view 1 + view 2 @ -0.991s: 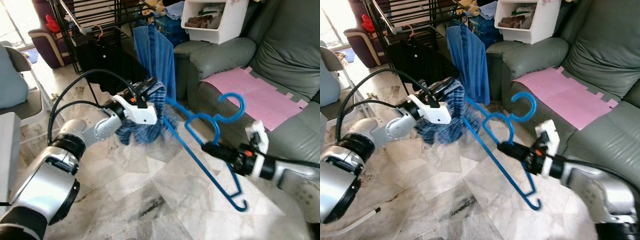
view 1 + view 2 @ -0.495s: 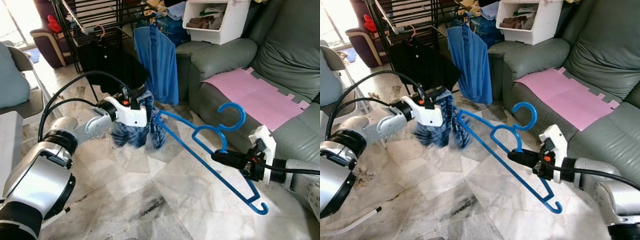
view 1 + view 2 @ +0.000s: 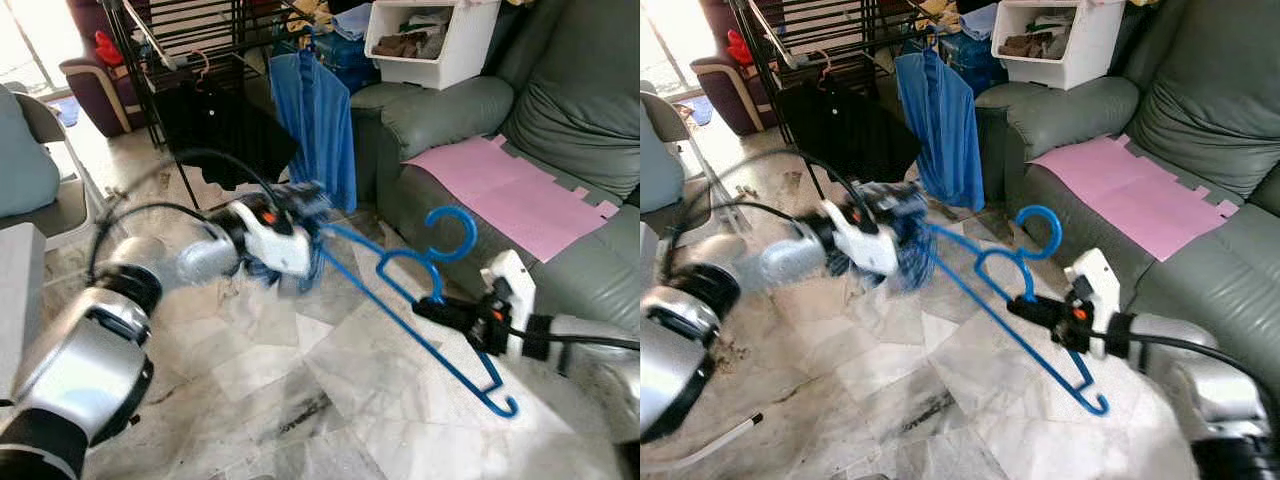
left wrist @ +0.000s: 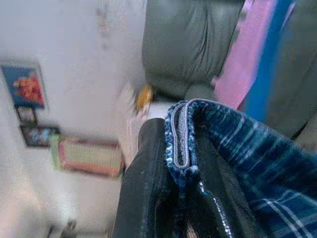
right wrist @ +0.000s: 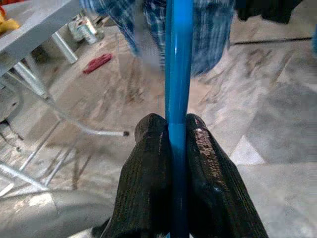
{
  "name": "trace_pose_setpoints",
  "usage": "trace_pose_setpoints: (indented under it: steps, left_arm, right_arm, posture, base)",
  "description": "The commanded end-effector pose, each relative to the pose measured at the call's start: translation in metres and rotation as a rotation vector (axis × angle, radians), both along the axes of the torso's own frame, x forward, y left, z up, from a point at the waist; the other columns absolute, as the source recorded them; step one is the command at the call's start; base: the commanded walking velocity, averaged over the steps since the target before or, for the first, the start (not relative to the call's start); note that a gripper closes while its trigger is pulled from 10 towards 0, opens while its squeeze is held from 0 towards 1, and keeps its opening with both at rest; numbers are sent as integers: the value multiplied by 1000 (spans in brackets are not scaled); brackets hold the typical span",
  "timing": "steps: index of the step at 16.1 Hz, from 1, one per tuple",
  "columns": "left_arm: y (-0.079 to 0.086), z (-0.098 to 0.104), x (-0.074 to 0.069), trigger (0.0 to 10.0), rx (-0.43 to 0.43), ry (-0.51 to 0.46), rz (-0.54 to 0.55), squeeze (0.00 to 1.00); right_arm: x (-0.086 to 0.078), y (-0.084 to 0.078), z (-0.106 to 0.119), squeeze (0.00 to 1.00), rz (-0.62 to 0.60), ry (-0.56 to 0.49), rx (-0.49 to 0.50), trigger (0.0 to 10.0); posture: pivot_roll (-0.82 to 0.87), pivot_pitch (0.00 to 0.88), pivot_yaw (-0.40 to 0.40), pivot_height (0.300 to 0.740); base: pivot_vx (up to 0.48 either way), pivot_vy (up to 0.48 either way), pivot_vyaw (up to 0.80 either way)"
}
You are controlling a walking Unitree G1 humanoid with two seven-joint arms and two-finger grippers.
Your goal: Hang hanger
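A blue plastic hanger (image 3: 420, 290) slants over the marble floor, hook up toward the sofa. My right gripper (image 3: 432, 309) is shut on its upper bar, and in the right wrist view the fingers (image 5: 198, 163) pinch the blue bar (image 5: 177, 74). A blue plaid garment (image 3: 300, 232) hangs bunched at the hanger's far end. My left gripper (image 3: 310, 205) is shut on that cloth; the left wrist view shows the plaid fabric (image 4: 233, 144) clamped between the black fingers (image 4: 148, 188).
A black drying rack (image 3: 180, 50) stands behind, carrying a blue shirt (image 3: 318, 110) and a black garment (image 3: 215, 125). A grey sofa (image 3: 520, 120) with a pink mat (image 3: 515, 190) lies to the right, a white bin (image 3: 425, 40) behind it. A grey chair (image 3: 30, 180) is left.
My left gripper and the plaid cloth have moved right along the hanger, blurred in motion. The right gripper has shifted slightly left with the hanger.
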State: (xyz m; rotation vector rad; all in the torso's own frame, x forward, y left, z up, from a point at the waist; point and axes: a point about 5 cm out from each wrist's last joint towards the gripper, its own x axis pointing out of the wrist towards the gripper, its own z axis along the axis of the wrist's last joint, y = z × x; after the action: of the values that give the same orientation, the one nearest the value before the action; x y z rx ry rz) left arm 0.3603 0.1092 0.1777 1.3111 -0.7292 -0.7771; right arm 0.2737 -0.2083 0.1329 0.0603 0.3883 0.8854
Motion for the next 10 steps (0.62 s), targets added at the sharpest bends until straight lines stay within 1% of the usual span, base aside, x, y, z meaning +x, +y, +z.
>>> trace_pose_setpoints:
  steps: [1,3,5,6,7,8,9,10]
  left_arm:
    - [-6,-1,-5,10000,2,6,-58,0]
    - [-10,-8,-9,10000,23,5,-89,0]
    - [-17,-2,-12,10000,-35,-36,-119,0]
    - [-20,1,-12,10000,-60,-51,-130,0]
    - [-26,7,-14,10000,-109,-80,-154,0]
    - [-28,9,-16,10000,-124,-96,-163,0]
    - [-30,11,-16,10000,-166,-108,-161,0]
    - [-29,7,-14,10000,-139,-108,-137,0]
  right_arm:
    - [5,3,4,0,0,-30,-1,10000]
    - [4,10,4,0,34,-30,13,10000]
    - [7,16,-1,0,16,-15,44,10000]
    - [9,17,-3,0,-6,-21,45,10000]
    - [16,19,-6,0,-74,-3,93,10000]
    - [19,20,-7,0,-100,-14,102,10000]
    - [25,22,-9,0,-157,-15,134,10000]
    - [26,23,-7,0,-157,-18,144,10000]
  posture:
    - [-166,0,60,740]
    - [-164,0,56,740]
    - [-164,0,56,740]
    - [-164,0,56,740]
    - [-164,0,56,740]
    - [-160,0,56,740]
    - [-158,0,55,740]
    - [-155,0,55,740]
  base:
    - [0,0,0]
    - [0,0,0]
    - [0,0,0]
    - [0,0,0]
    - [0,0,0]
    - [0,0,0]
    - [0,0,0]
    - [0,0,0]
